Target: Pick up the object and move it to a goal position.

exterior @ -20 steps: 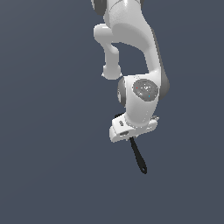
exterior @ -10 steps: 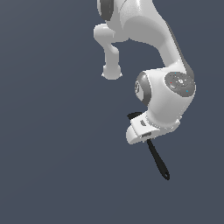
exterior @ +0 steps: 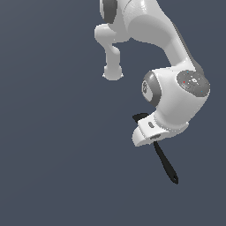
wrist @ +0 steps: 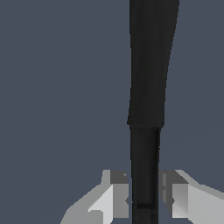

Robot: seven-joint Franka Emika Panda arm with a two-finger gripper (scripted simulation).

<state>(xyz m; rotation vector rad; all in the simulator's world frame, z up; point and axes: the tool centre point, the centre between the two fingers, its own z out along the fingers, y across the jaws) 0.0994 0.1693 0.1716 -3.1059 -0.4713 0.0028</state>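
The object (exterior: 164,162) is a slim black utensil with a long handle and a small hole at its tip. It sticks out from under the white hand toward the exterior view's lower right. My gripper (exterior: 153,140) is shut on it, and the hand hides the fingers in that view. A dark piece (exterior: 140,117) shows at the hand's far side; I cannot tell whether it is the utensil's head. In the wrist view the object (wrist: 151,65) runs between my two grey fingers (wrist: 117,197), and the gripper (wrist: 144,199) pinches it from both sides.
The white arm with its large wrist joint (exterior: 181,95) fills the exterior view's upper right. A plain dark blue-grey background lies around everything; no goal marker or other object shows.
The hand has swung toward the exterior view's right and slightly down, carrying the black utensil with it. The grip has stayed shut.
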